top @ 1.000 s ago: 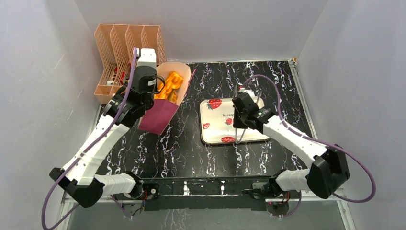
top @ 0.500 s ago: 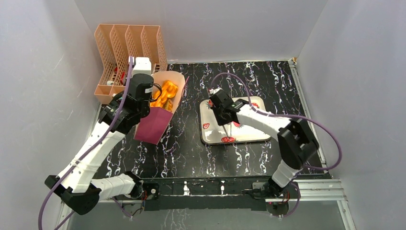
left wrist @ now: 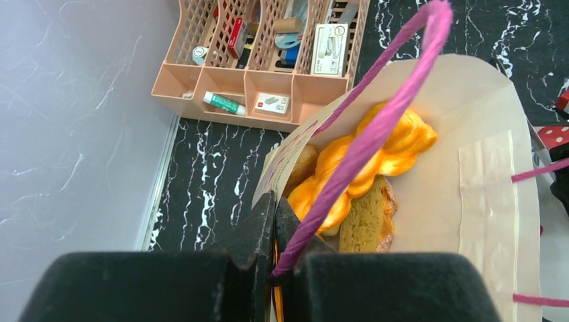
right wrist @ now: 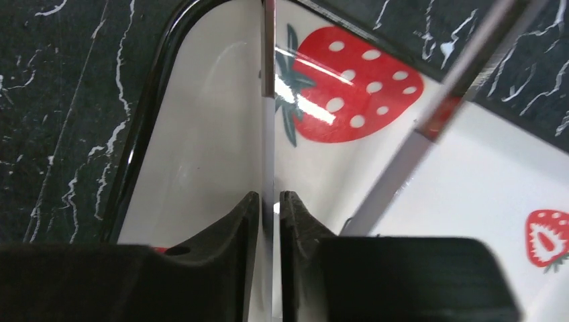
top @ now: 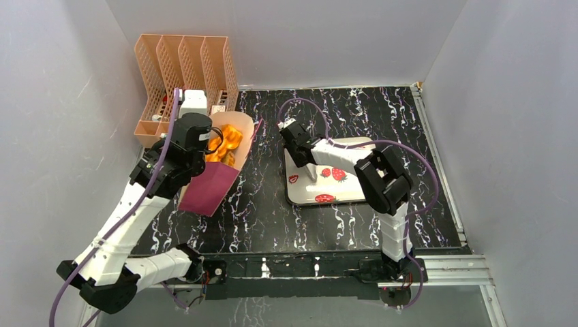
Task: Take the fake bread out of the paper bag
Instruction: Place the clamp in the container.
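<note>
Golden-orange fake bread (top: pixel 228 140) lies inside the paper bag (top: pixel 211 187), which leans open at the centre left of the overhead view. A peach file rack (top: pixel 184 61) stands beside it in the upper left. The left claw (left wrist: pixel 274 201) is pressed together on the bag's near rim, pinching it beside a purple cord handle (left wrist: pixel 376 131). Over the last second the right claw (right wrist: pixel 270 198), pinching thin metal tongs (right wrist: pixel 268 114), has swung from the middle of the strawberry tray (top: pixel 307 193) to its upper left corner, nearer the bag. No bread is out yet; the right claw seems about to let go of the tongs on the tray.
</note>
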